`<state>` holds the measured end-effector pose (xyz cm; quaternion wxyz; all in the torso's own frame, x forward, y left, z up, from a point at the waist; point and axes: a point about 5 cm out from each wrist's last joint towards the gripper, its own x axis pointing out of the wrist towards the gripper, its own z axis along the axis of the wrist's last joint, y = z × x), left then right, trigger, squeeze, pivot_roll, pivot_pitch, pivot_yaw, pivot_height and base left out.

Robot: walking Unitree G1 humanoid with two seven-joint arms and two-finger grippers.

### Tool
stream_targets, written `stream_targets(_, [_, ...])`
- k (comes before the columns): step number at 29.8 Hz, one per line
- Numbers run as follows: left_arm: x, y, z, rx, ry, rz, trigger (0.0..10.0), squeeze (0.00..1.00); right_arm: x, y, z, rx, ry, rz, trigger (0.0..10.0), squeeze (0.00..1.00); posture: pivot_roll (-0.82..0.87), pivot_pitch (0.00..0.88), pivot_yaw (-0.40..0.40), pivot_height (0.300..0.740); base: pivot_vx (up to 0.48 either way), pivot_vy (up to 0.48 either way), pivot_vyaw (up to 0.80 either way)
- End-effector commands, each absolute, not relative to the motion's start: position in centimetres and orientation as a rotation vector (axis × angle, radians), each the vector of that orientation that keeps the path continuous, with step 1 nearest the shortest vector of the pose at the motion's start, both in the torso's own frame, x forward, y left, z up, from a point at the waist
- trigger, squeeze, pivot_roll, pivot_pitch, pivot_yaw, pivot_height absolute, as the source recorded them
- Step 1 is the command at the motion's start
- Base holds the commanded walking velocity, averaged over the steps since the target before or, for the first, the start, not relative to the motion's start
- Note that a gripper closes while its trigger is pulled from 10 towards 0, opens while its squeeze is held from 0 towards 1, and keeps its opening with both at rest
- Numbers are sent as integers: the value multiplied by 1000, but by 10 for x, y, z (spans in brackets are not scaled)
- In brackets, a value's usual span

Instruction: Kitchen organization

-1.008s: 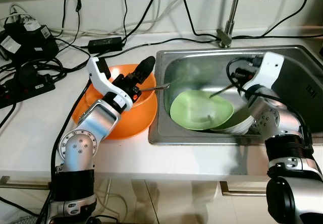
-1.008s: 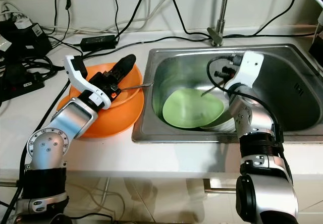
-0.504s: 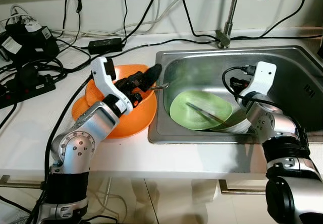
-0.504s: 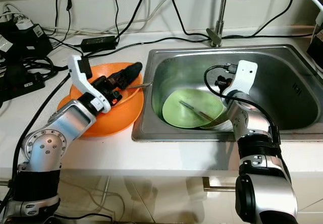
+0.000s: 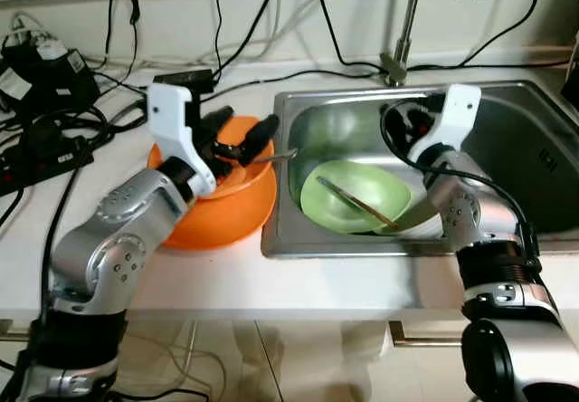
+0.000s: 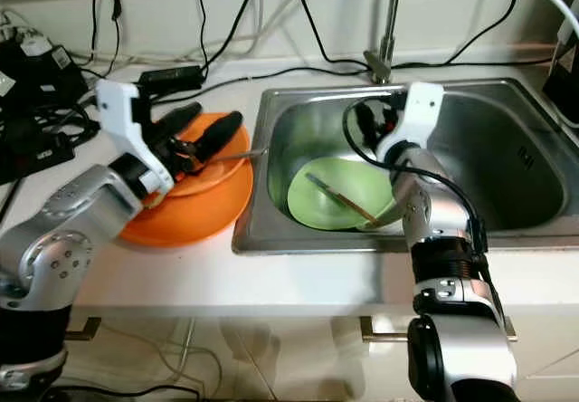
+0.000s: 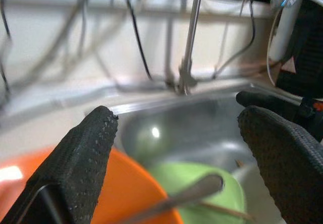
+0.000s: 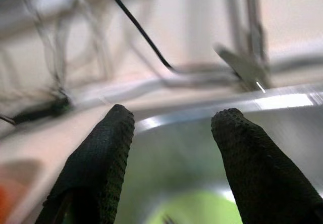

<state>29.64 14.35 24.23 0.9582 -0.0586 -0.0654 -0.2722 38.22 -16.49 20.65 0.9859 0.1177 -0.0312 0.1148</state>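
Over the orange bowl (image 5: 222, 205) at nine o'clock, my left gripper (image 5: 237, 139) gapes empty, right gripper (image 8: 171, 158) likewise; I'd pinch the spoon (image 5: 271, 157) handle squarely.

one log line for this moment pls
left hand: open over orange bowl | right hand: open above sink | chopsticks on green plate

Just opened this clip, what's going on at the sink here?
The robot stands at a kitchen counter sorting dishes. Its left gripper is open over an orange bowl beside the sink, and a metal utensil rests across the bowl's rim toward the sink. Its right gripper is open and empty above the basin. A green plate lies in the sink with chopsticks on it, on top of other dishes.
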Motion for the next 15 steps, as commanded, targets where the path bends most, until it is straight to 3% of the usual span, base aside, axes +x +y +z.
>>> stream_targets(1, [288, 144, 246, -57, -187, -542, 10000, 1000, 379, -156, 216, 233, -114, 291, 10000, 1000, -76, 0, 107, 740, 0, 0, 0])
stream_targets(4, [284, 151, 249, -18, -240, -488, 10000, 1000, 377, -152, 218, 234, -136, 326, 10000, 996, -76, 0, 107, 740, 0, 0, 0])
stream_targets(5, [282, 154, 249, 16, -260, -462, 10000, 1000, 377, -150, 219, 240, -140, 338, 10000, 737, -66, 0, 106, 740, 0, 0, 0])
stream_targets(6, [280, 158, 249, 51, -286, -426, 10000, 1000, 376, -149, 219, 246, -144, 348, 10000, 0, -66, 0, 106, 740, 0, 0, 0])
stream_targets(9, [274, 167, 246, 142, -335, -354, 10000, 1000, 375, -148, 220, 246, -145, 359, 10000, 0, -54, 0, 106, 740, 0, 0, 0])
stream_targets(10, [271, 170, 244, 218, -357, -331, 10000, 788, 375, -148, 219, 246, -142, 364, 10000, 0, -52, 0, 106, 740, 0, 0, 0])
stream_targets(12, [264, 171, 237, 295, -381, -304, 10000, 0, 374, -147, 220, 246, -139, 376, 10000, 0, -51, 0, 105, 740, 0, 0, 0])
stream_targets(15, [256, 167, 228, 329, -390, -303, 10000, 0, 372, -145, 222, 250, -142, 404, 10000, 0, -51, 0, 105, 740, 0, 0, 0])
